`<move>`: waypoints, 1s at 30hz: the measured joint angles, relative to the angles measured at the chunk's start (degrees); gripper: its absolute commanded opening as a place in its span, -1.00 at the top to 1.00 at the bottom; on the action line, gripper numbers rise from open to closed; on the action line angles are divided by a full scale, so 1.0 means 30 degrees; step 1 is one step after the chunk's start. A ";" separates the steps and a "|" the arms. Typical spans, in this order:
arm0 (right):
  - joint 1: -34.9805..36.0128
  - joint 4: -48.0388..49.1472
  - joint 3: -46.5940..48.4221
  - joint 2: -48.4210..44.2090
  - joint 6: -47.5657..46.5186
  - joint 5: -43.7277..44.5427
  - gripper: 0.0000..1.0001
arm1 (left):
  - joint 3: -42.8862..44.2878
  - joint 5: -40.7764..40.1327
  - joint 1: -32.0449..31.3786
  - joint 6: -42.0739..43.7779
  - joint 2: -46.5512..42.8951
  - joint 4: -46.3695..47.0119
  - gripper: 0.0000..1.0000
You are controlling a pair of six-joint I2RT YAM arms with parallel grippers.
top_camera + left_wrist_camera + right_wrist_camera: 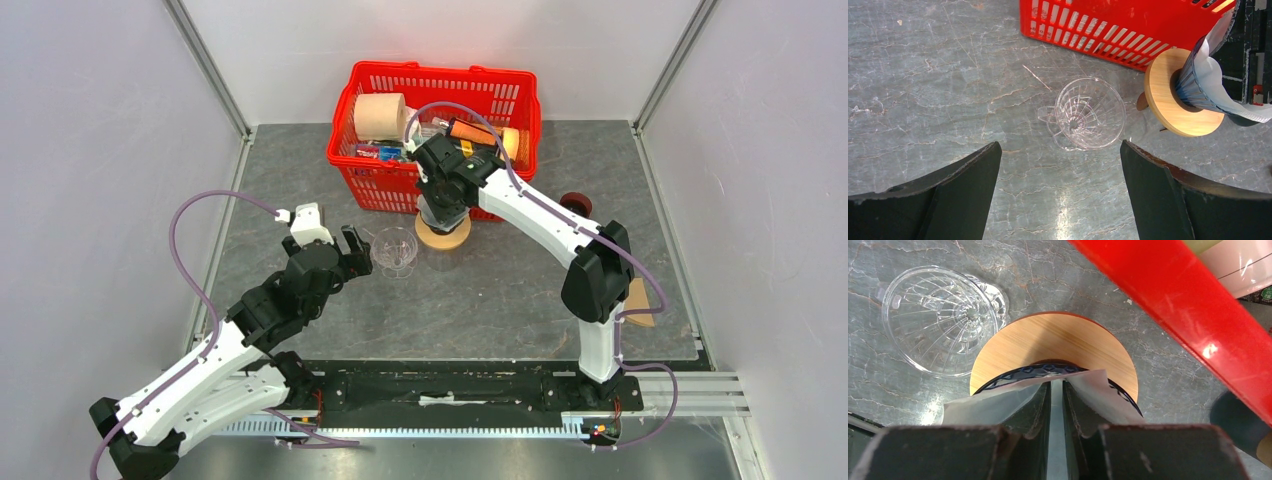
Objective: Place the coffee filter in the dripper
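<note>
On the grey surface (480, 300), just in front of the red basket (440, 68), a clear glass dripper (393, 250) was seen standing upright, with its ribbed cone open to the top. A round wooden disc (1163, 100) was placed just beside it on the right, and a dark fluted holder (1195, 82) was set in the disc's middle. The coffee filter (1215, 80), a white paper sheet, was seen rising out of that holder, so it was not yet in the dripper. The right fingers (1033, 410) were brought almost together above the holder, clenched on the filter's upper edge, with only a slim gap left between them. The left fingers (963, 175) were spread wide and released, with nothing held. They were poised above the surface, near the dripper's near side, and the dripper was framed between them in the left wrist view.
</note>
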 measured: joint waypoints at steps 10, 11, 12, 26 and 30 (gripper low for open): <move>0.0000 -0.0328 0.0357 -0.0933 -0.0015 0.0481 0.55 | 0.0000 0.0000 -0.0007 0.0000 -0.0007 0.0000 -0.91; 0.0000 -0.0328 0.0430 -0.1224 -0.0015 0.0532 0.55 | 0.0000 0.0000 0.0000 0.0000 -0.0007 0.0000 -0.91; 0.0000 -0.0321 0.0474 -0.1486 -0.0022 0.0576 0.54 | 0.0000 0.0000 0.0000 0.0000 -0.0007 0.0000 -0.91; -0.0765 0.1450 -0.3096 -0.9712 0.0605 0.3432 -0.93 | 0.0000 0.0007 -0.0007 -0.0124 -0.0175 0.0000 -0.91; -0.1996 0.2543 -0.6149 -1.2757 0.1282 0.5406 -0.94 | 0.0000 0.0015 -0.0007 -0.0226 -0.0146 0.0000 -0.91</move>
